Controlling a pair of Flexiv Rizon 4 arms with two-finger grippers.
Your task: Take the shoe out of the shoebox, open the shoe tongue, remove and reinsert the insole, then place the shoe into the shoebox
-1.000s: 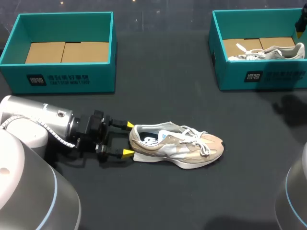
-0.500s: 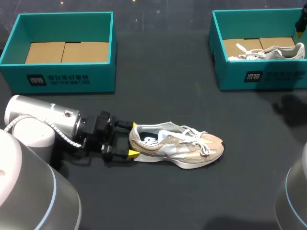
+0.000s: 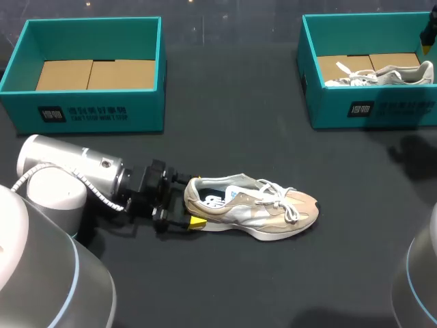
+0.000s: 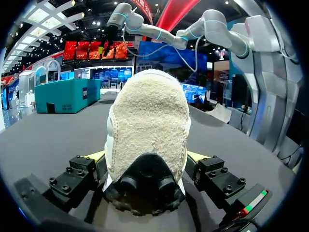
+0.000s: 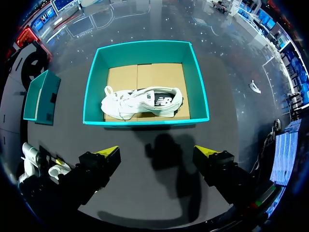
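Worktop (image 3: 273, 287) carries two teal boxes: the left box (image 3: 89, 68) holds only its cardboard floor, the right box (image 3: 369, 102) a white shoe (image 3: 382, 74). Your beige shoe (image 3: 252, 208) lies on the worktop, outside both boxes. The left pincer (image 3: 193, 201) stands wide open around its heel, gripping nothing. The right wrist view shows you the right pincer (image 5: 158, 153), open and empty, above the right box.

Shoe (image 3: 252, 210) lies mid-table — left end effector (image 3: 193, 201) at its heel.
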